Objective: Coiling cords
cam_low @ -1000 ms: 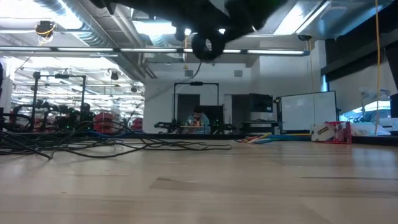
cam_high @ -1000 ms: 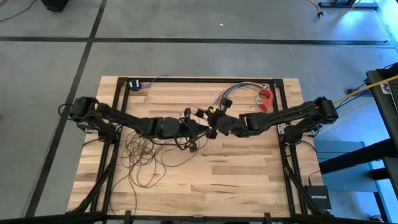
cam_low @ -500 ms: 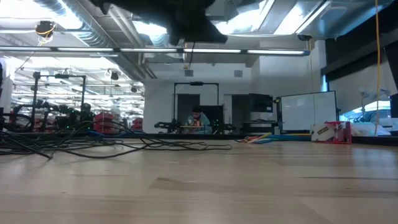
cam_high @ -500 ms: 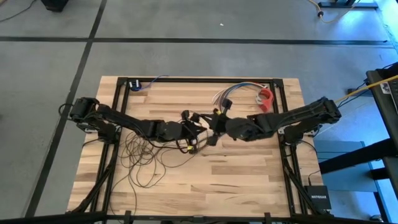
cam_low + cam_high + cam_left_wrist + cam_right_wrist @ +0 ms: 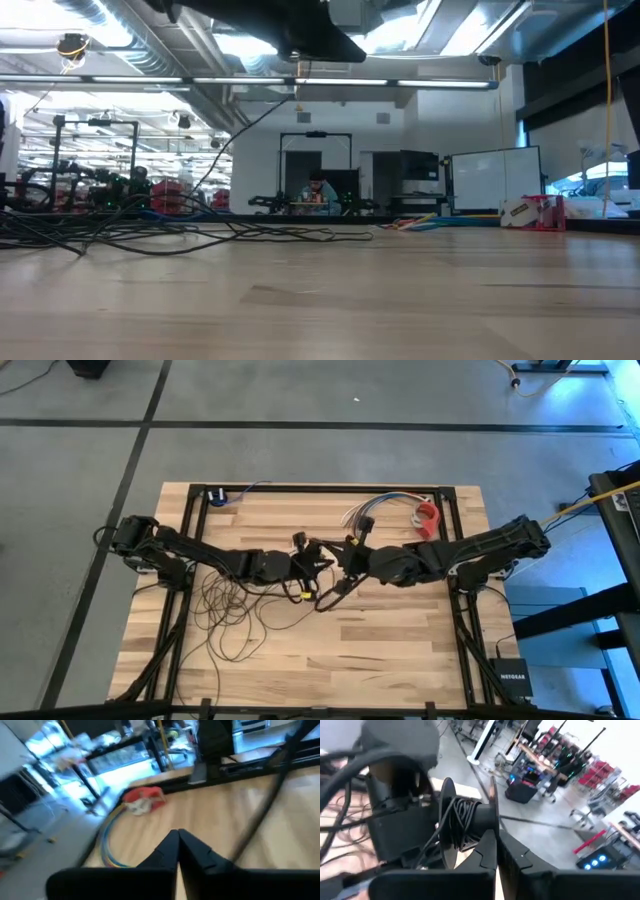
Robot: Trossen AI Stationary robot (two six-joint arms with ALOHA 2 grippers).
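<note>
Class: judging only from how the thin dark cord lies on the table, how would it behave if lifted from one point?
Probably floppy: the cord sprawls in loose, uneven loops on the table. Probably light for its length, being so thin. Likely to tangle or snag, since many loops cross one another.

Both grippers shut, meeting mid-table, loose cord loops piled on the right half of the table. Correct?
One thing is off: the loose loops of the cords lie on the left half of the table, under the left arm, not the right, as the high view shows. The rest holds: left gripper and right gripper are both shut and meet near mid-table.
</note>
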